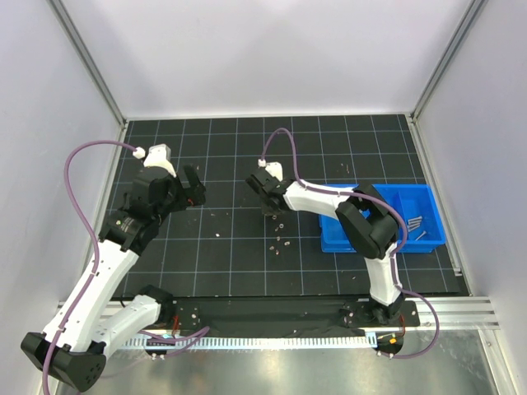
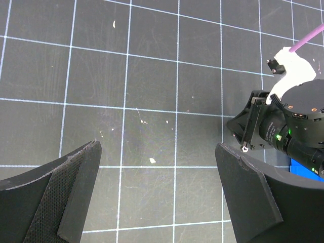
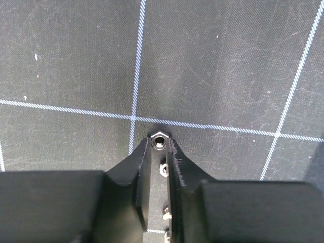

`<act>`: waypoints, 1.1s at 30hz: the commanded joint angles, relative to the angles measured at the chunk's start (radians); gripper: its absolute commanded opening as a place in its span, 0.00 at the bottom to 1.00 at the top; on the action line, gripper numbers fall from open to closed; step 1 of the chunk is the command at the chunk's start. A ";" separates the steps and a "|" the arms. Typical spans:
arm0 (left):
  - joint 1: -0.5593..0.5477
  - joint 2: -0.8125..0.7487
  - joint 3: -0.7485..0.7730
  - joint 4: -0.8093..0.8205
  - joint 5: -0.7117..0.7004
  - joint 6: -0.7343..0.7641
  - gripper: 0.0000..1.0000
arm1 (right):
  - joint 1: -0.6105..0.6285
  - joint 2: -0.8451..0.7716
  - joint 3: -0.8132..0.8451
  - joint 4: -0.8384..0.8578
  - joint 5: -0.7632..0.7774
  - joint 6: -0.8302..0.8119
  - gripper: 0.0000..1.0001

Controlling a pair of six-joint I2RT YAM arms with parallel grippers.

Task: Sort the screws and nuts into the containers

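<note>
My right gripper (image 1: 268, 202) reaches left over the mat, its jaws shut on a hex nut (image 3: 159, 141) pinched at the fingertips (image 3: 143, 152), low over the mat. More nuts (image 3: 163, 168) lie on the mat in the narrow gap behind it. Loose nuts and screws (image 1: 280, 241) are scattered mid-mat. The blue container tray (image 1: 428, 197) sits at the right with several screws (image 1: 416, 224) in one compartment. My left gripper (image 2: 158, 147) hangs open above the mat, and a pale bit (image 2: 152, 161) lies below it.
The right arm's wrist (image 2: 291, 124) shows at the right of the left wrist view, close to the left gripper's right finger. A few stray bits (image 1: 218, 233) lie left of the main scatter. Walls and a rail frame the mat.
</note>
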 commanded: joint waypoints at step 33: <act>0.004 0.034 0.002 0.032 -0.018 0.021 1.00 | -0.579 -0.014 0.356 0.039 -0.125 -0.226 0.70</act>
